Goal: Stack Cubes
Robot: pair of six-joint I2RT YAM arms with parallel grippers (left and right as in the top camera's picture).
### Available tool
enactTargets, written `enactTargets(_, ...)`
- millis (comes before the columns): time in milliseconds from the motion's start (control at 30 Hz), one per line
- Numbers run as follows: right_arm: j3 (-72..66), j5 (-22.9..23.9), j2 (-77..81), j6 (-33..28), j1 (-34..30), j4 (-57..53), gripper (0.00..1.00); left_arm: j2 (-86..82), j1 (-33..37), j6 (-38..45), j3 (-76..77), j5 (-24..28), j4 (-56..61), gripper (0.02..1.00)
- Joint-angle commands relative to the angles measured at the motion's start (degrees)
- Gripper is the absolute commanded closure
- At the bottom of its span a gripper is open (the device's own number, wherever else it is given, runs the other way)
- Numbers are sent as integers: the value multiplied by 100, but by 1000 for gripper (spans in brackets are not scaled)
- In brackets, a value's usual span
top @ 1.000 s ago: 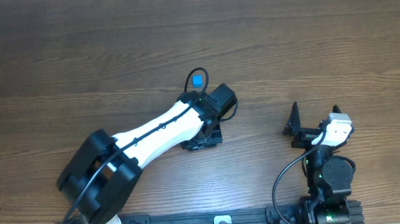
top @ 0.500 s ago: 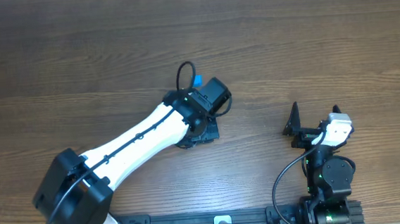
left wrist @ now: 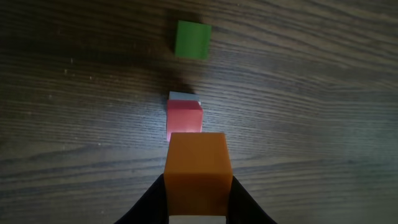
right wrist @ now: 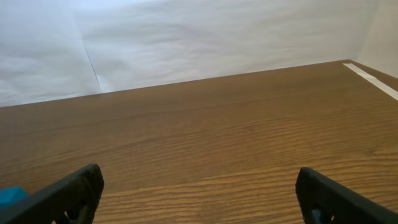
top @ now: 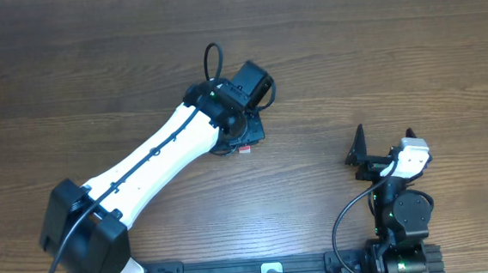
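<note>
the left end effector point(left wrist: 197, 198) pinches an orange cube point(left wrist: 197, 163) between its two fingers, which press on two opposite side faces and leave the cube's other faces free. it hangs above the middle of the wooden counter point(top: 392, 40). just ahead of it a red cube point(left wrist: 185, 118) rests on top of a pale cube, and a green cube point(left wrist: 192, 40) sits farther off on the same line, well apart from the red one. the cubes look small, rigid and light, with flat smooth faces and crisp edges, so a parallel pinch should hold without any squashing. the likely trouble is slipping or twisting if the pads sit off centre. the best hold is the one shown, flat on the middle of opposite side faces, high enough that the underside stays clear to seat squarely on the cube below. because each piece weighs so little, a stack will probably topple at the slightest sideways nudge, so the fingers should part gently and lift straight away. the right end effector point(right wrist: 199, 193) sits at the near right of the counter with its fingers spread wide and nothing between them, and a blue cube point(right wrist: 9, 196) lies on the counter to its left.
</note>
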Motion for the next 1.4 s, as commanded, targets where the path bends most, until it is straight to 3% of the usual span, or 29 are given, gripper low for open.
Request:
enactTargets(33, -33, 57, -57, 50, 31, -9, 7, 251, 26, 149, 92, -101, -61, 847)
enactTargets(1400, -33, 57, -57, 50, 31, -9, 9, 730, 37, 278, 92, 57, -22, 847)
